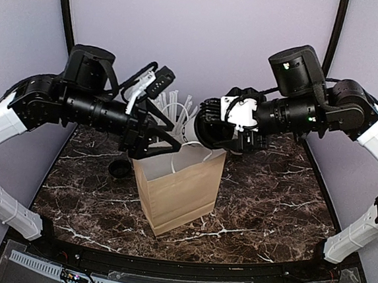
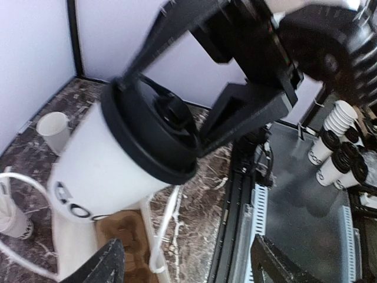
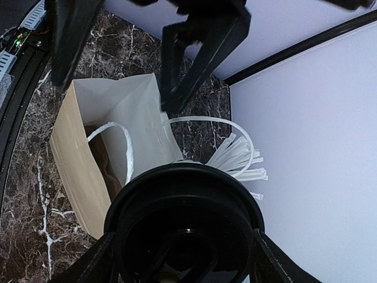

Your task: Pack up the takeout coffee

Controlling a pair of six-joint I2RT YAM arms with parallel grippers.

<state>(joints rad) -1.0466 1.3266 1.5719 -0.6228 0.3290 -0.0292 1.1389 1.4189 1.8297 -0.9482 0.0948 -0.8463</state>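
the takeout coffee [image 2: 112, 171] hangs in the air over the mouth of the brown paper bag [image 1: 178, 193], carried by the right pincer [image 3: 182, 259]. that pincer's two fingers stand wide and clamp the black lid [image 3: 182, 218] from either side, so it is pinching the cup by its top rim.

the cup's long axis is tilted. in the left wrist view the lid points to about 2 o'clock and the base to about 8 o'clock, down toward the bag's brown inside. in the right wrist view the lid faces the camera, and the open mouth of the bag lies at about 10 o'clock from it. so the base is not squarely over the opening, i judge, and the move ahead depends on bringing it over that mouth and lowering it along its own axis.

the left pincer [image 1: 160, 135] sits at about 10 o'clock of the bag's rim in the top view, with the coffee at its 3 o'clock. its fingers are spread and nothing sits between them. whether one of them touches the rim i cannot tell. the right arm is not plainly the nearer one, though it has the cup.
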